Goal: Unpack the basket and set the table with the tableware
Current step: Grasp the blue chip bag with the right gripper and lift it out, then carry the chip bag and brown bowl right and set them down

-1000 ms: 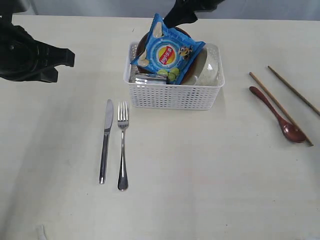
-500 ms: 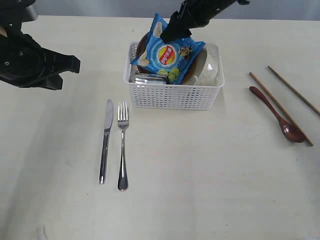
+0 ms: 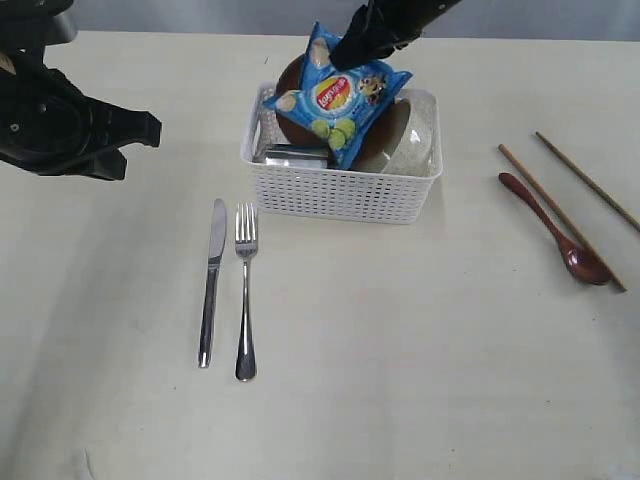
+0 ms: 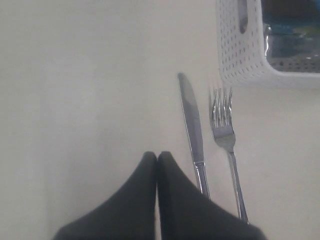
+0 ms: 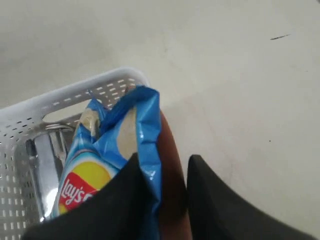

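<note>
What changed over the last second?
Right gripper dropped onto the top edge of the chip bag, jaws closing around it; grip unclear. Bag tilted, basket nudged left. Left gripper drifted slightly right, shut. Knife, fork, spoon, chopsticks unmoved.

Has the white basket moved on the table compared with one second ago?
Yes. The basket shifted slightly left in the exterior view, toward the fork and away from the wooden spoon.
</note>
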Available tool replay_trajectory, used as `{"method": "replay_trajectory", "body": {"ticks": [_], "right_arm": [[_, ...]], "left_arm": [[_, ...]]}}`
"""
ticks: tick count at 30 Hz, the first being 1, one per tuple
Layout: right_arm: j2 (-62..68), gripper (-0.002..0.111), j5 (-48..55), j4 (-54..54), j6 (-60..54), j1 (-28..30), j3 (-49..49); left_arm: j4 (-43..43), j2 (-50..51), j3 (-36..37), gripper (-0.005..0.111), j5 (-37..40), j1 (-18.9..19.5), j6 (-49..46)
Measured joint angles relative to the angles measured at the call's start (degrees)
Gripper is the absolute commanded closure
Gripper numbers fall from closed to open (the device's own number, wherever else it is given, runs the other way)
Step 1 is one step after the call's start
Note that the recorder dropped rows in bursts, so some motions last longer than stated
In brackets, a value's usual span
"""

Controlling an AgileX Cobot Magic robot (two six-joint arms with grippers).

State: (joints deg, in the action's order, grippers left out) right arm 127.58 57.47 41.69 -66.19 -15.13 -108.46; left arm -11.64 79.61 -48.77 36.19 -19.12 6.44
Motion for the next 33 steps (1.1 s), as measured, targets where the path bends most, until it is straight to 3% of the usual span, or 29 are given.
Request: {"method": "replay_trajectory", "body": {"ticks": [10,18,33], "right_arm": [[-5.05,0.109,-1.33,-0.32,1.83,0.00,0.00],[-10.21,0.109,-4.43,-8.08,11.33,1.03,0.00],[-13.39,0.109,-4.28,-0.80,17.66,16.50,3.12]], "left_arm": [[0.00,0.00,0.00,0.107,0.00,0.00,0.00],[0.00,0.00,0.00,0.107,0.00,0.00,0.00],[0.00,0.00,0.00,0.107,0.00,0.00,-1.05]]}}
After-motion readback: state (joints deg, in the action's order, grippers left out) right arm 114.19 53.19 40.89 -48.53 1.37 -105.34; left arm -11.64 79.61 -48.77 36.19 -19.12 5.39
